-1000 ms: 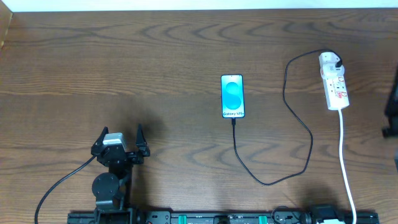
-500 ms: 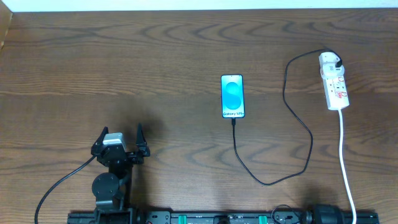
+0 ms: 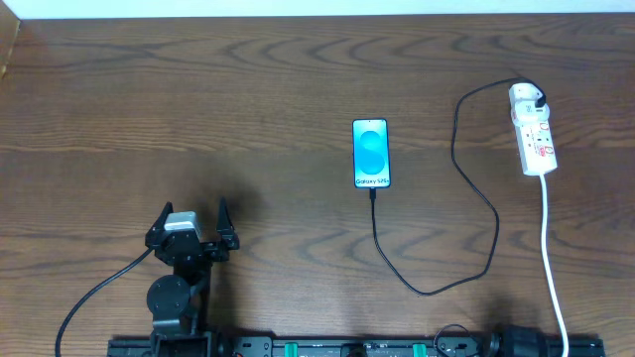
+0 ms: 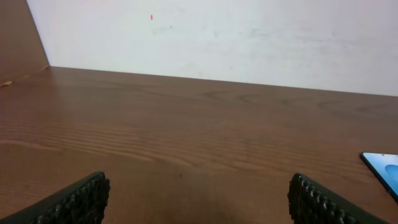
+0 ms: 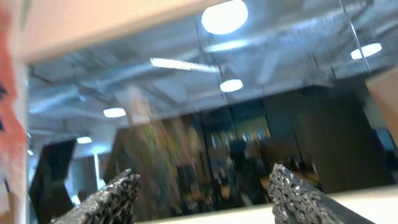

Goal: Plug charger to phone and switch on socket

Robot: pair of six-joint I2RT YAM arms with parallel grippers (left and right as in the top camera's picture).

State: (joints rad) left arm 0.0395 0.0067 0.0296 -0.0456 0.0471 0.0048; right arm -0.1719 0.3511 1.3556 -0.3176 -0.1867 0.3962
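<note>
Right of your left gripper [image 3: 191, 216]: phone [image 3: 371, 153], charger [image 3: 375, 213] tip touching it.
Left gripper and right gripper [image 5: 202, 196] both wide, empty.

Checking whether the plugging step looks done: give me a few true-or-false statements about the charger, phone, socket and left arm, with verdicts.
1. The charger ends at the near edge of the phone. True.
2. The left gripper grips the charger. False: its jaws stand open and empty, well apart from it.
3. The socket lies left of the phone in the overhead view. False: it lies to the phone's right.
4. The phone lies screen up. True.
</note>
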